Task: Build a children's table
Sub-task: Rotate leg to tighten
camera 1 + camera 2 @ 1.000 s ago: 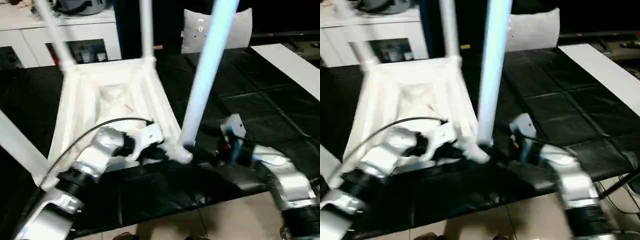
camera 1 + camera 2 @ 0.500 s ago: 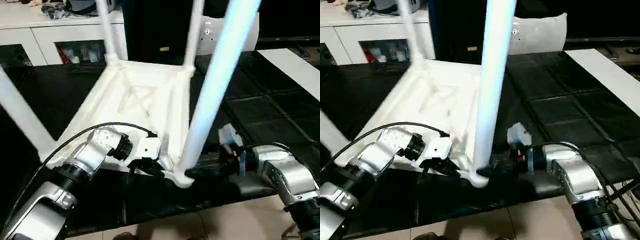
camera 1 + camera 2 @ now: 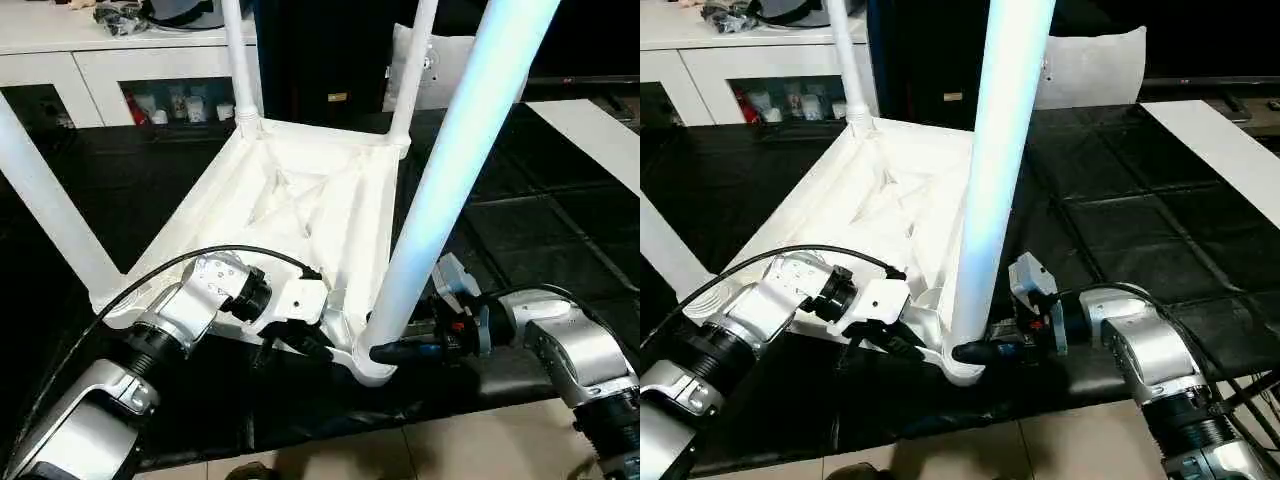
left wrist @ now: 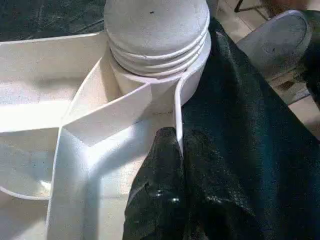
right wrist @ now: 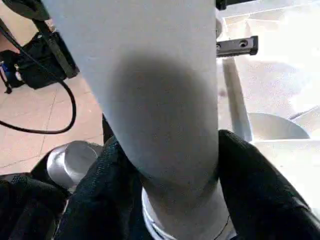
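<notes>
Black sheeting (image 3: 540,230) covers the work surface, with a white cabinet (image 3: 110,80) at the far left and pale floor tiles (image 3: 480,450) at the near edge. On the sheeting the children's table (image 3: 300,200) lies upside down, ribbed underside up, legs standing in its corner sockets. At the near right corner, the left tool (image 3: 300,345) is pinched shut on the thin rim wall (image 4: 176,112) just beside the socket. The right tool (image 3: 975,352) straddles the base of the near right leg (image 3: 450,180), one black finger (image 5: 260,190) on each side, touching the tube.
</notes>
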You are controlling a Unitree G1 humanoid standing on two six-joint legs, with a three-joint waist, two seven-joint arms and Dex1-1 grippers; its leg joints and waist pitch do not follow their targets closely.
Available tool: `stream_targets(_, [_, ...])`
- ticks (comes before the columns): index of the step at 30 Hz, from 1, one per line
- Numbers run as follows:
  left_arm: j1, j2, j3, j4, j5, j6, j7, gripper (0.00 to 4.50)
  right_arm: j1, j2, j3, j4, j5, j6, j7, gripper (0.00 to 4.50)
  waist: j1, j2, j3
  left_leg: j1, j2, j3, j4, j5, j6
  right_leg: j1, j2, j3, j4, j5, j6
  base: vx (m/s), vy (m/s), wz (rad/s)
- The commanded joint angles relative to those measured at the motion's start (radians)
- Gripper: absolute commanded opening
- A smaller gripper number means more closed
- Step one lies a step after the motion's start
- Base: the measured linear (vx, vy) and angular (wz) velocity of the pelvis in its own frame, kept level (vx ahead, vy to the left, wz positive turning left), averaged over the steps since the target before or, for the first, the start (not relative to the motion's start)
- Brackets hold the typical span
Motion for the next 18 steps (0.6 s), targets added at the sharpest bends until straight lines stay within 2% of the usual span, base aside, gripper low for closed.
stream_targets(1, [-0.013, 0.001, -0.031, 0.002, 0.019, -0.017, -0.026, 0.00, 0.001, -0.004, 0.025, -0.005, 0.004, 0.015, 0.024, 2.10, -0.007, -0.017, -0.075, 0.031, 0.090, -0.035, -0.079, -0.236, 0.024, 0.034, -0.081, 0.058, -0.060, -0.333, -0.208, 0.000, 0.000, 0.00])
stream_targets(4, [-0.004, 0.001, -0.020, -0.005, 0.013, 0.011, -0.011, 0.00, 0.013, 0.002, 0.028, -0.025, 0.011, 0.031, 0.013, 2.06, -0.007, -0.017, -0.076, 0.031, 0.090, -0.036, -0.080, -0.236, 0.020, 0.035, -0.081, 0.058, -0.061, -0.338, -0.203, 0.000, 0.000, 0.00])
stream_targets(5, [-0.001, 0.000, -0.014, -0.010, 0.010, 0.026, -0.006, 0.00, 0.018, 0.007, 0.025, -0.034, 0.015, 0.042, -0.001, 2.06, -0.006, -0.012, -0.076, 0.032, 0.090, -0.036, -0.080, -0.237, 0.018, 0.034, -0.081, 0.058, -0.060, -0.337, -0.204, 0.000, 0.000, 0.00])
stream_targets(7, [0.002, -0.001, -0.008, -0.015, 0.008, 0.049, 0.007, 0.00, 0.022, 0.015, 0.020, -0.043, 0.017, 0.054, -0.023, 2.06, -0.007, -0.014, -0.075, 0.031, 0.090, -0.037, -0.081, -0.240, 0.016, 0.035, -0.081, 0.058, -0.061, -0.335, -0.205, 0.000, 0.000, 0.00])
stream_targets(9, [0.019, -0.014, 0.026, -0.049, -0.009, 0.127, 0.060, 0.00, 0.031, 0.061, 0.001, -0.063, -0.010, 0.101, -0.165, 2.05, -0.009, -0.005, -0.073, 0.032, 0.089, -0.039, -0.083, -0.259, 0.004, 0.035, -0.082, 0.058, -0.063, -0.356, -0.203, 0.000, 0.000, 0.00])
stream_targets(10, [0.021, -0.014, 0.028, -0.052, -0.010, 0.132, 0.063, 0.00, 0.031, 0.065, 0.000, -0.063, -0.014, 0.102, -0.175, 2.05, -0.013, -0.008, -0.072, 0.031, 0.090, -0.039, -0.085, -0.269, -0.003, 0.035, -0.081, 0.059, -0.064, -0.364, -0.200, 0.000, 0.000, 0.00])
stream_targets(11, [0.027, -0.016, 0.037, -0.066, -0.014, 0.157, 0.076, 0.00, 0.033, 0.082, -0.005, -0.064, -0.031, 0.103, -0.224, 2.05, -0.018, -0.010, -0.069, 0.031, 0.085, -0.042, -0.085, -0.296, -0.012, 0.034, -0.081, 0.056, -0.070, -0.417, -0.184, 0.000, 0.000, 0.00])
stream_targets(12, [0.038, -0.017, 0.048, -0.097, -0.015, 0.208, 0.103, 0.00, 0.036, 0.116, -0.016, -0.063, -0.060, 0.102, -0.310, 2.04, -0.023, -0.007, -0.066, 0.037, 0.085, -0.043, -0.086, -0.330, -0.029, 0.028, -0.082, 0.056, -0.076, -0.468, -0.171, 0.000, 0.000, 0.00])
stream_targets(13, [0.038, -0.017, 0.048, -0.097, -0.015, 0.208, 0.103, 0.00, 0.036, 0.116, -0.016, -0.063, -0.060, 0.102, -0.310, 2.03, -0.027, -0.007, -0.064, 0.038, 0.085, -0.046, -0.086, -0.349, -0.037, 0.027, -0.082, 0.055, -0.079, -0.495, -0.164, 0.000, 0.000, 0.00])
stream_targets(14, [0.047, -0.029, 0.060, -0.121, -0.015, 0.258, 0.139, 0.00, 0.034, 0.154, -0.031, -0.057, -0.070, 0.111, -0.380, 2.03, -0.039, -0.003, -0.060, 0.041, 0.080, -0.050, -0.085, -0.392, -0.048, 0.025, -0.084, 0.051, -0.087, -0.564, -0.145, 0.000, 0.000, 0.00])
stream_targets(15, [0.053, -0.037, 0.069, -0.140, -0.016, 0.295, 0.165, 0.00, 0.034, 0.180, -0.042, -0.054, -0.077, 0.119, -0.430, 2.02, -0.045, -0.004, -0.057, 0.042, 0.080, -0.054, -0.086, -0.418, -0.054, 0.023, -0.083, 0.046, -0.093, -0.602, -0.131, 0.000, 0.000, 0.00])
stream_targets(16, [0.053, -0.037, 0.069, -0.140, -0.016, 0.295, 0.165, 0.00, 0.034, 0.180, -0.042, -0.054, -0.077, 0.119, -0.430, 2.02, -0.060, -0.006, -0.052, 0.046, 0.076, -0.060, -0.084, -0.466, -0.063, 0.021, -0.082, 0.037, -0.104, -0.675, -0.099, 0.000, 0.000, 0.00])
stream_targets(17, [0.059, -0.063, 0.088, -0.166, -0.018, 0.362, 0.220, 0.00, 0.028, 0.224, -0.055, -0.043, -0.090, 0.128, -0.507, 2.00, -0.068, -0.004, -0.051, 0.048, 0.075, -0.063, -0.082, -0.489, -0.067, 0.021, -0.082, 0.031, -0.110, -0.703, -0.083, 0.000, 0.000, 0.00])
stream_targets(18, [0.064, -0.082, 0.101, -0.182, -0.020, 0.404, 0.256, 0.00, 0.025, 0.252, -0.063, -0.038, -0.098, 0.133, -0.554, 1.99, -0.091, -0.001, -0.049, 0.045, 0.076, -0.074, -0.084, -0.548, -0.084, 0.025, -0.081, 0.016, -0.114, -0.728, -0.056, 0.000, 0.000, 0.00])
